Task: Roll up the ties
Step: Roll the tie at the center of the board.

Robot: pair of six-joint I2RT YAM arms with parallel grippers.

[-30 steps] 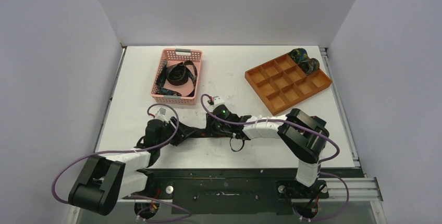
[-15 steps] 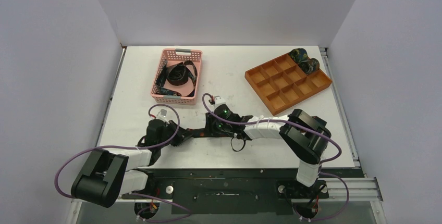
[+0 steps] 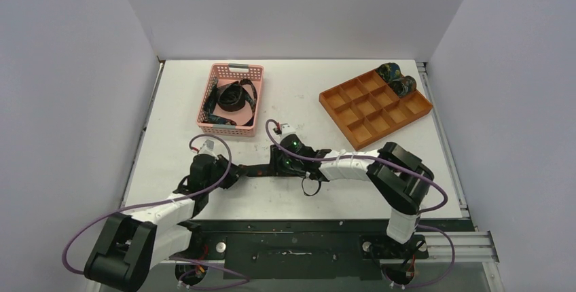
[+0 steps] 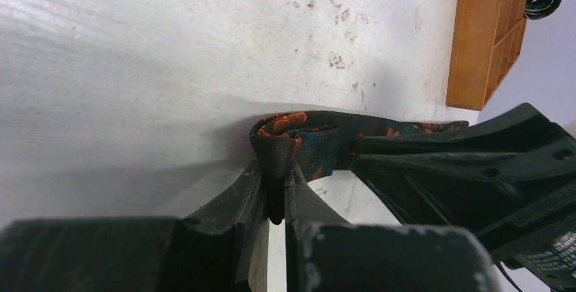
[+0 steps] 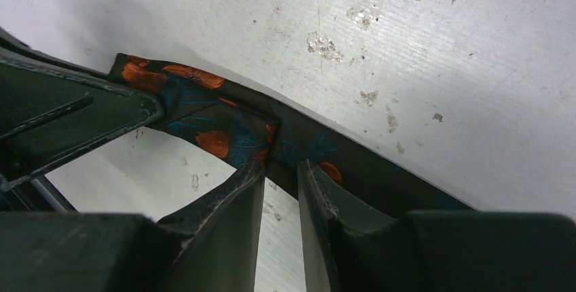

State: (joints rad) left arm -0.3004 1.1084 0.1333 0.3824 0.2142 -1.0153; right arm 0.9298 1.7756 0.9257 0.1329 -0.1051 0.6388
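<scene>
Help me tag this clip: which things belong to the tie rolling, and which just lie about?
Job: orange-patterned tie, pinched by left hand, right hand part open over it; loose ties; rolled ties.
Lying about: pink basket; orange tray.

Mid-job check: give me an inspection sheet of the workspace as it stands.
Surface: white table, scuffed and stained.
Job's things: one tie stretched flat between the arms. Loose ties lie in the pink basket. Two rolled ties sit in the far corner of the orange tray.
Clutter: nothing seen.
Grippers: left pincer shut on the tie's folded end; right pincer part open over its strip.
Cables: purple cables loop off both arms, above the table.
Surroundings: plain white walls.
</scene>
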